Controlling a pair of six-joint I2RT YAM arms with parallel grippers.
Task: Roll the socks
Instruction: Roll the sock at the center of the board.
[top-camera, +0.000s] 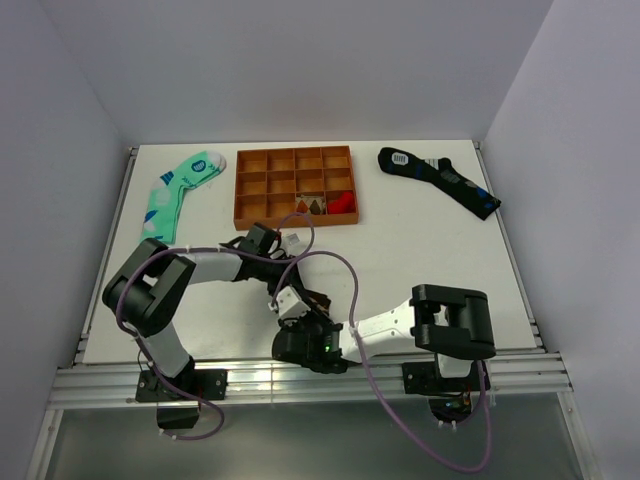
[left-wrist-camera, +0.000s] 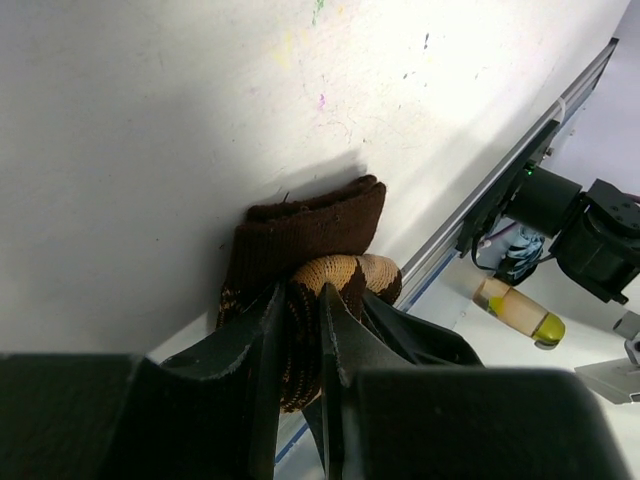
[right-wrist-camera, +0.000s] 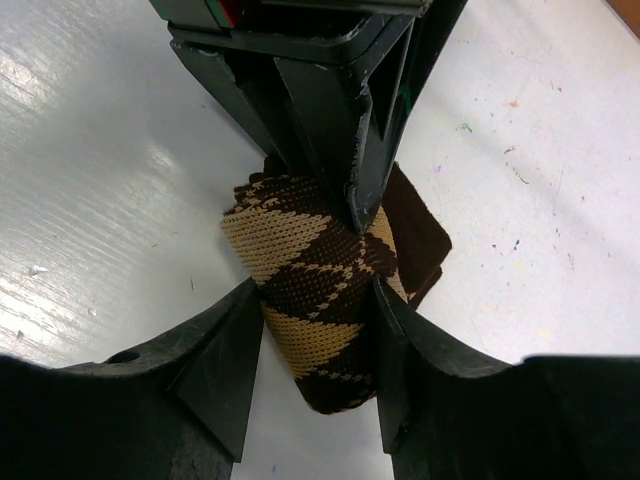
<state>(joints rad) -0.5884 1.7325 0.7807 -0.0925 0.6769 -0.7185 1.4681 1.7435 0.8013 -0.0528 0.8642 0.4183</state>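
Gripping the socks (right-wrist-camera: 300, 255) from two sides, both arms meet close to the near edge of the counter (top-camera: 450, 250), a little left of its middle. The brown argyle pair is wound into a short, thick roll lying on the white surface, with tan and beige diamonds on the outside.

In the right wrist view, the right tool (right-wrist-camera: 318, 330) straddles the roll. One finger lies against each long side and the fabric fills the gap between them, so the tool is grasping the roll. The left tool (left-wrist-camera: 302, 300) reaches in from the far side, its two narrow fingers drawn close together and clenched on a fold of knit at the roll's upper edge.

The dark brown cuff (left-wrist-camera: 310, 220) sticks out from under the roll and lies flat on the counter, not wound in. From the top camera the arms cover nearly all of the pair.

Farther back, near the middle of the counter, sits an orange tray (top-camera: 245, 190) divided into small compartments. A few small brown and red pieces (top-camera: 343, 203) lie in its near-right cells. A mint-green sock (top-camera: 180, 190) with white patches lies to the tray's left. A black-navy sock (top-camera: 440, 180) with blue marks lies slantwise toward the far right corner, well apart from the arms.
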